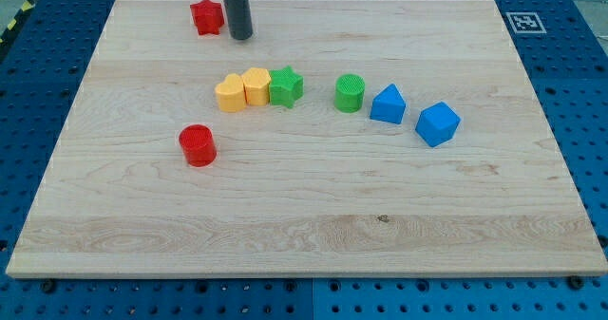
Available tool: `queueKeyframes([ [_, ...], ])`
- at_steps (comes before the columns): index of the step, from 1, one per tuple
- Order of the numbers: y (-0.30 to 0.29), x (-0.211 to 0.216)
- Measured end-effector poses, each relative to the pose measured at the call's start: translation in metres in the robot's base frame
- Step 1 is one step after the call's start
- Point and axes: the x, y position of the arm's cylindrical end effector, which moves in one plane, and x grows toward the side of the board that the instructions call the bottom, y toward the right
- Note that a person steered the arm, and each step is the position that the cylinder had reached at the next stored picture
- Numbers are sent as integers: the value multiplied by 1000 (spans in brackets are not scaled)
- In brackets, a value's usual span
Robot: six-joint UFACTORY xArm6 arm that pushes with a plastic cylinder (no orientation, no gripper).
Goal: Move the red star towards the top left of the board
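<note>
The red star (206, 16) lies near the view's top left of the wooden board (304, 216). My tip (240, 35) is the lower end of a dark rod that comes down from the view's top. It stands just right of the red star, close to it or touching; I cannot tell which.
A row across the board's middle: two yellow blocks (229, 93) (256, 85) touching a green star (285, 85), then a green cylinder (350, 93), a blue triangular block (387, 104) and a blue cube (437, 123). A red cylinder (198, 145) stands lower left.
</note>
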Motion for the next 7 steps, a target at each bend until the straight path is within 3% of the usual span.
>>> queueKeyframes([
  [1,0,-15],
  [4,-8,30],
  [7,3,8],
])
